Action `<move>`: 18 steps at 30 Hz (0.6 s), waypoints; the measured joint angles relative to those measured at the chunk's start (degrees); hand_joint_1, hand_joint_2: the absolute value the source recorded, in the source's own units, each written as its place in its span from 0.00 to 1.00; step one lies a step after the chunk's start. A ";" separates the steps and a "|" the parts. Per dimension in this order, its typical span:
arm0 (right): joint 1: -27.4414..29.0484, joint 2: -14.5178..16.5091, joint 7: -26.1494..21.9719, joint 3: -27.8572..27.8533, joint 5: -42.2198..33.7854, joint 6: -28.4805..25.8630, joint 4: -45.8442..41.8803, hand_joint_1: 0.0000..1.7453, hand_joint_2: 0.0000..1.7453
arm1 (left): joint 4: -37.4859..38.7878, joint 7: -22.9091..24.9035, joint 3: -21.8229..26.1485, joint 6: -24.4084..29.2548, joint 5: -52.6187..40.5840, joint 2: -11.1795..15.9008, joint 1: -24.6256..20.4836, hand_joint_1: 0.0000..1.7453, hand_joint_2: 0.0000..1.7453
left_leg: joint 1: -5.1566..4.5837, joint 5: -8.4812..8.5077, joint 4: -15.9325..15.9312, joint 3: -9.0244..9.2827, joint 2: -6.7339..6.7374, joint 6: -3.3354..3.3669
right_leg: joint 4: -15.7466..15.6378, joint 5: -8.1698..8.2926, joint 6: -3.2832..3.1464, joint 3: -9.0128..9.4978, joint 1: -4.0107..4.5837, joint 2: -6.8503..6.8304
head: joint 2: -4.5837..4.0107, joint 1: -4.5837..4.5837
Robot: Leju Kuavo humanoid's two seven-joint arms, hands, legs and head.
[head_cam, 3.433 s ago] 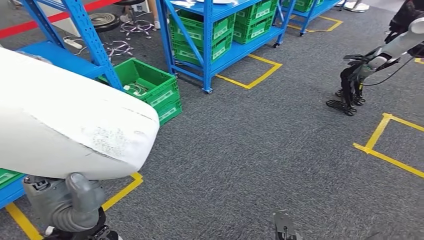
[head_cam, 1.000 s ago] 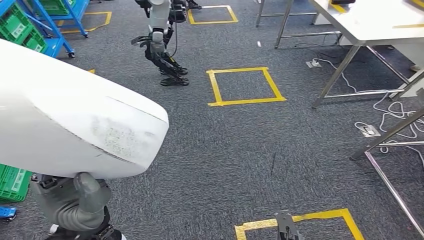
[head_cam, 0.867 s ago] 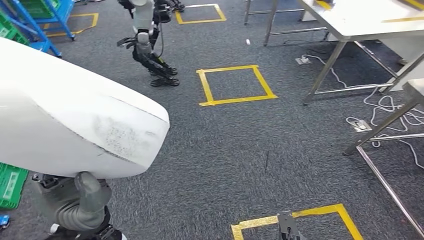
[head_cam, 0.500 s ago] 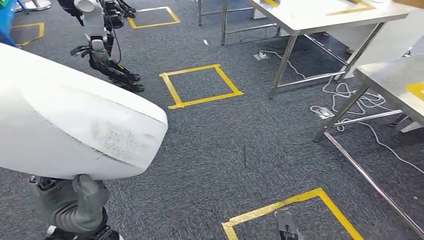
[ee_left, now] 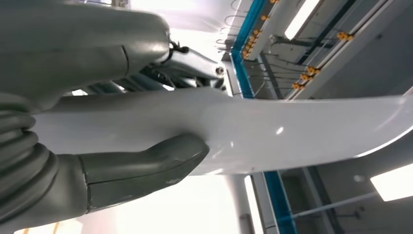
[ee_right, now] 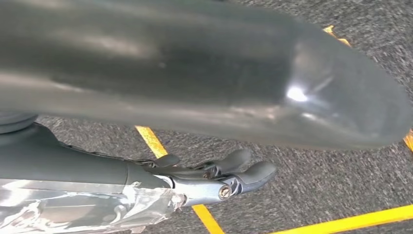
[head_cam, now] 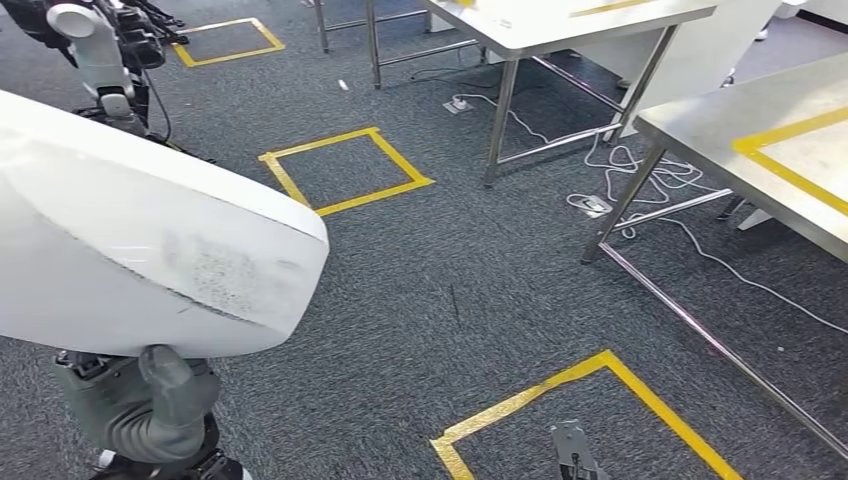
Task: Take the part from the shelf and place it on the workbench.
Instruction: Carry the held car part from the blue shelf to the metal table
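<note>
A large white curved part [head_cam: 140, 250] takes up the left of the head view. My left hand [head_cam: 140, 405] holds it from below, its grey thumb up against the part's underside. In the left wrist view the thumb [ee_left: 146, 165] and the darker fingers [ee_left: 190, 63] grip the white part [ee_left: 292, 126] from both sides. My right hand [ee_right: 214, 178] hangs over the carpet with its fingers stretched out and nothing in it. A steel workbench [head_cam: 740, 140] marked with yellow tape stands at the right.
A second steel table [head_cam: 540, 25] stands at the back, with cables [head_cam: 640, 180] trailing on the carpet between the table legs. Yellow tape squares [head_cam: 340, 170] mark the grey carpet. Another humanoid robot [head_cam: 100, 60] stands at the far left.
The whole view has swung round: the blue shelves and green crates have gone out of sight and the steel workbenches have come in at the right. The part stays in my left hand.
</note>
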 joint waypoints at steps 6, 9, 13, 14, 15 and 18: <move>-0.11 0.00 0.03 -0.04 0.07 -0.03 -0.02 0.00 0.00 | -0.01 -0.01 0.01 0.00 0.01 0.04 -0.15 1.00 1.00 | 0.57 -4.96 8.00 -3.55 -3.65 -1.60 | -0.52 0.55 -1.76 -0.12 -0.41 3.85 | 0.00 -0.34; -0.16 0.00 0.04 -0.05 0.09 -0.02 -0.02 0.00 0.00 | 0.00 -0.01 0.01 0.02 0.02 0.28 -0.05 1.00 1.00 | 0.60 -7.26 16.37 -8.26 -4.47 -1.74 | -0.51 0.58 -1.91 -0.17 -0.45 6.11 | 0.00 -0.40; -0.17 -0.01 0.04 -0.07 0.10 -0.02 -0.02 0.00 0.00 | 0.00 -0.02 0.00 0.07 0.02 0.33 -0.08 1.00 1.00 | 1.17 -0.36 5.10 -3.26 -7.31 -1.70 | -0.26 0.73 -1.18 -0.32 -0.73 9.37 | 0.00 -0.46; -0.20 -0.01 0.04 -0.07 0.10 -0.02 -0.02 0.00 0.00 | 0.00 -0.01 -0.01 0.07 0.03 0.33 -0.07 1.00 1.00 | 1.35 0.47 2.43 -2.03 -8.51 -1.62 | -0.18 0.79 -0.83 -0.57 -0.76 10.06 | 0.01 -0.47; -0.16 -0.01 0.04 -0.08 0.12 -0.02 -0.02 0.00 0.00 | 0.00 -0.01 0.00 0.07 0.03 0.32 -0.08 1.00 1.00 | 1.41 0.64 1.03 -1.46 -9.40 -1.41 | -0.19 0.90 -0.43 -0.85 -0.81 10.64 | 0.01 -0.50; 0.38 0.00 0.05 -0.10 0.15 -0.02 -0.01 0.00 0.00 | 0.00 -0.01 -0.03 0.08 0.05 0.19 -0.14 1.00 1.00 | 1.19 0.71 0.52 -1.32 -8.22 -0.15 | -0.38 1.08 0.63 -1.48 -1.04 10.73 | 0.01 -0.43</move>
